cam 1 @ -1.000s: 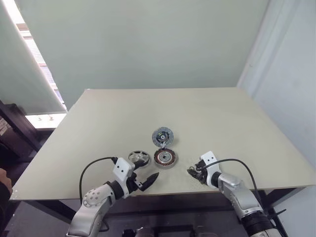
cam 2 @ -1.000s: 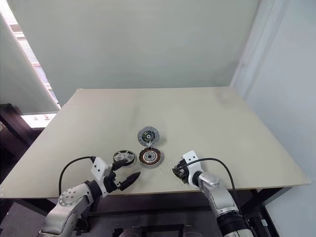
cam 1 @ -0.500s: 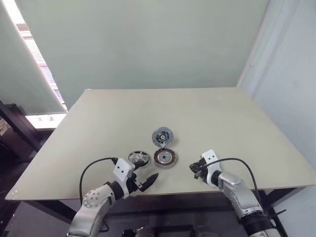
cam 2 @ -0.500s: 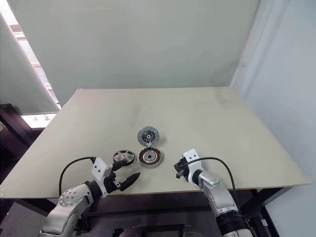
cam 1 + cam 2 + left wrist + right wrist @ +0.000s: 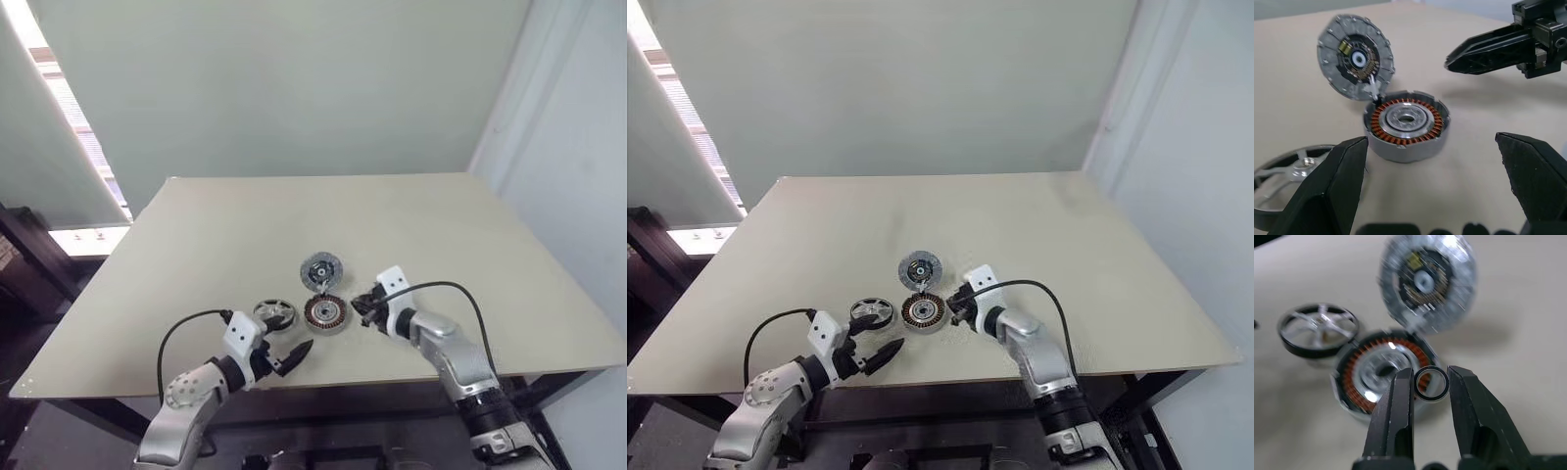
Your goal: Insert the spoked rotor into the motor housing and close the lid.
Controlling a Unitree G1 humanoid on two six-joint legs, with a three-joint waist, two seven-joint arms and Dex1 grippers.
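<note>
1. Pinching a thin ring [image 5: 1430, 383] between its fingertips, the right gripper [image 5: 1430, 382] hovers just beside the housing [image 5: 326, 313].
2. Left gripper [image 5: 286, 354] sits near the table's [image 5: 441, 225] front edge, fingers wide apart, holding nothing.
3. Rotor [image 5: 274, 313] lies just left of the housing, toward the front edge.
4. Lid [image 5: 320, 269] stands tilted up behind the housing.
</note>
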